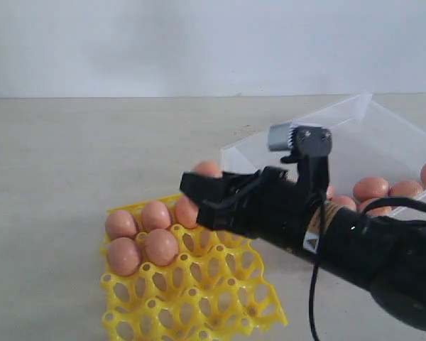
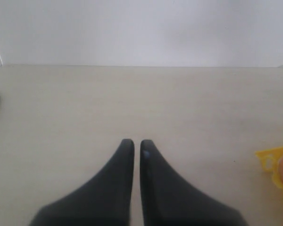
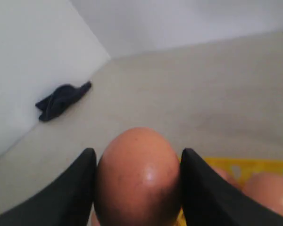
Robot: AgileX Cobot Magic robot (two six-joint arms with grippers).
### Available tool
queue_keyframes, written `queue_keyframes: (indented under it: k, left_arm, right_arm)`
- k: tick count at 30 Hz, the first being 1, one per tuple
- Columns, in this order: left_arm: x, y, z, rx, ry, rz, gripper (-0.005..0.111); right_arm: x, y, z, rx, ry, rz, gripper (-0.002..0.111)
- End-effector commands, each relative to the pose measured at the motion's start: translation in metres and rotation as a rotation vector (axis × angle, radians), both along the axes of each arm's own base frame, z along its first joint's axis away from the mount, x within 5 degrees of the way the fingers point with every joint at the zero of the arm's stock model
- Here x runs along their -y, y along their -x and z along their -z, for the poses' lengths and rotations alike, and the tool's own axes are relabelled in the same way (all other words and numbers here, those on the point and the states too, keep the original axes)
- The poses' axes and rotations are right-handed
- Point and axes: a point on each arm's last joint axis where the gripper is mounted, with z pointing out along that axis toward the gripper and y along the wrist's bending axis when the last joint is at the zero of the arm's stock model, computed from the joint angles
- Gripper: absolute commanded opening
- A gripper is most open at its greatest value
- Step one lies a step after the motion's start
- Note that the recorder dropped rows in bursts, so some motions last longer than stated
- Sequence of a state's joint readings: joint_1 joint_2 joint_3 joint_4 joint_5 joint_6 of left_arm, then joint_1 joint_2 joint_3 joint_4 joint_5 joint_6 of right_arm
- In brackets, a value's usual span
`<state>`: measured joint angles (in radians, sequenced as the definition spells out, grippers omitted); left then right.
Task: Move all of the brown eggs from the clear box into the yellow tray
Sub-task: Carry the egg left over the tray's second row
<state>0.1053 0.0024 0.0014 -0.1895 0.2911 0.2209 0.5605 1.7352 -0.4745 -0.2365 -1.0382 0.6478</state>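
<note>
Right gripper (image 3: pixel 139 153) grasps an egg (image 3: pixel 137 181) above the tray (image 1: pixel 220 305); left gripper (image 2: pixel 137 145) clenched, empty, beside the tray.

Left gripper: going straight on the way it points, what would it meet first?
Probably nothing close: ahead of the left gripper is only bare table up to the wall; the yellow tray sits off its line.

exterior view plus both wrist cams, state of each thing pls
right gripper, shut on brown egg above the tray
left gripper, shut, empty
yellow tray, partly filled, five seated eggs
clear box, open top, several loose eggs inside
</note>
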Motion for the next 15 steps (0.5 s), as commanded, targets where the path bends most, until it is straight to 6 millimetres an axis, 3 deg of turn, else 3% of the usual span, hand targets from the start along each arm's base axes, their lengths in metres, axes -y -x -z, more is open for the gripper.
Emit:
queue_keyframes:
  k: [1, 5, 15]
  left_arm:
    - [0.000, 0.000, -0.001, 0.011, -0.003, -0.003, 0.004]
    - [0.000, 0.000, -0.001, 0.011, -0.003, -0.003, 0.004]
    - [0.000, 0.000, -0.001, 0.011, -0.003, -0.003, 0.004]
  right_arm:
    - [-0.017, 0.003, 0.026, -0.075, 0.036, -0.089, 0.000]
    - [-0.022, 0.006, 0.041, -0.116, 0.062, -0.109, 0.000]
    - [-0.018, 0.002, 0.046, -0.045, 0.182, -0.054, 0.000]
